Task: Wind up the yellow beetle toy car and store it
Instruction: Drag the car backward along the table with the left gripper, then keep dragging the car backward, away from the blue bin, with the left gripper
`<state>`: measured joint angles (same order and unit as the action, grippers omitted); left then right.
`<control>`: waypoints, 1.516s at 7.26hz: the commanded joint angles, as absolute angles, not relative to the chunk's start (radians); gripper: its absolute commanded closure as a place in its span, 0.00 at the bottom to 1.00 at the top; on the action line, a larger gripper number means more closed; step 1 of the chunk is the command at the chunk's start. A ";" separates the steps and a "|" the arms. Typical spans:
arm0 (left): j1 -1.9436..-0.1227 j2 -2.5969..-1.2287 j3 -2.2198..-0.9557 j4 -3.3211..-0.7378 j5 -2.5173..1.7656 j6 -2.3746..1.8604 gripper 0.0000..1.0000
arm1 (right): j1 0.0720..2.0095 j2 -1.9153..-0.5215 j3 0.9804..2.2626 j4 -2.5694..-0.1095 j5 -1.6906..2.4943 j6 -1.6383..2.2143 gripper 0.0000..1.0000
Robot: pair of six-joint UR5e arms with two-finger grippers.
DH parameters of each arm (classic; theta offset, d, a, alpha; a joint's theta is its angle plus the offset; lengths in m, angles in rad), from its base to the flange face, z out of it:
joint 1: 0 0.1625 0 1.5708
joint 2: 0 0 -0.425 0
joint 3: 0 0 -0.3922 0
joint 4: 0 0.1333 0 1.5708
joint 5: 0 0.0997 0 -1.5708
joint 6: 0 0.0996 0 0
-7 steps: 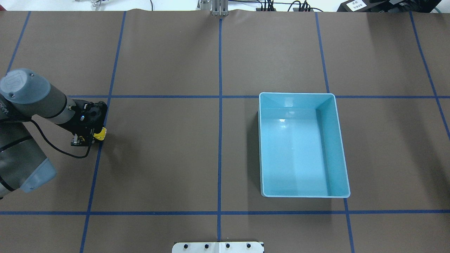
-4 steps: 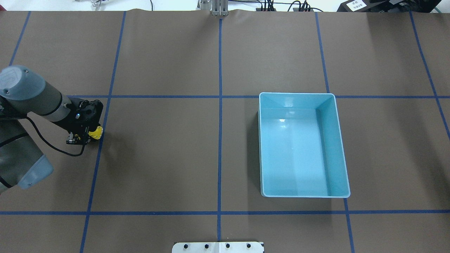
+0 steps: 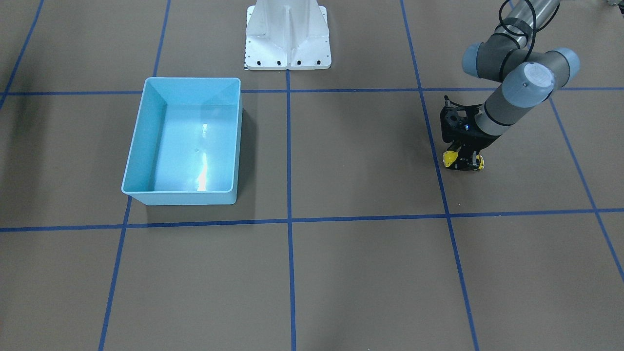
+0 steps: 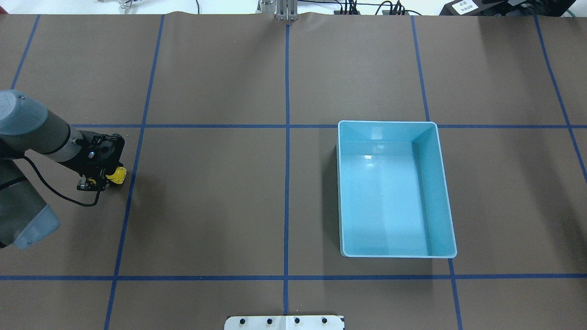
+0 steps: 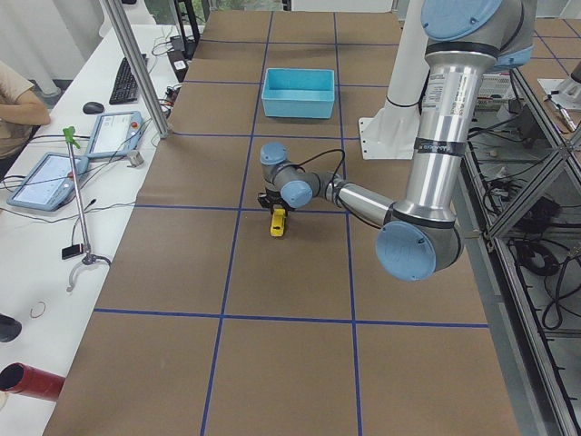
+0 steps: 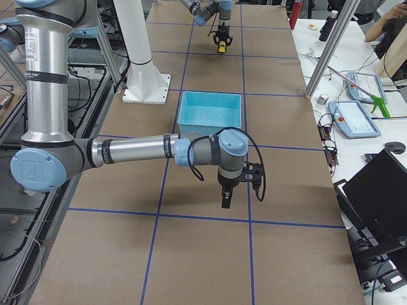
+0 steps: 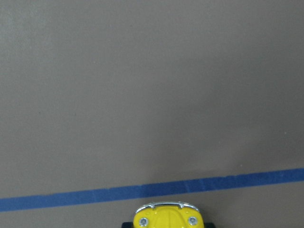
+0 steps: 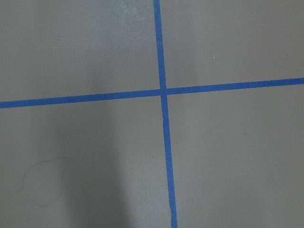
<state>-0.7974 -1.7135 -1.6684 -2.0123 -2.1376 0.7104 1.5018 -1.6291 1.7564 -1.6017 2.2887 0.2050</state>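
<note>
Overhead exterior shows left claw (image 4: 109,178) pointing down, clamped on yellow beetle toy car (image 4: 119,174)

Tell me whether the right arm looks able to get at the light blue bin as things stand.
Probably yes. The right arm hangs its fingers over bare table beside the light blue bin, with nothing between them; the bin is open-topped and empty.

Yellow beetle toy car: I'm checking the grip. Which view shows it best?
Exterior front-facing: the yellow beetle toy car shows at both sides of the left gripper. Overhead shows one end, the left wrist only its nose; side views show it small.
</note>
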 commanded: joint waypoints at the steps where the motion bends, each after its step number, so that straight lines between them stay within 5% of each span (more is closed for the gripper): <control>1: -0.807 -1.710 -1.666 -2.016 -2.152 0.729 0.72 | 1.502 -1.629 1.756 -1.603 2.289 0.206 0.00; 11: -0.822 -1.663 -1.654 -2.068 -2.161 0.750 0.72 | 1.500 -1.629 1.753 -1.603 2.289 0.209 0.00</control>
<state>-0.8201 -1.6691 -1.6542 -2.0654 -2.1613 0.7368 1.5003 -1.6285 1.7534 -1.6030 2.2887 0.2081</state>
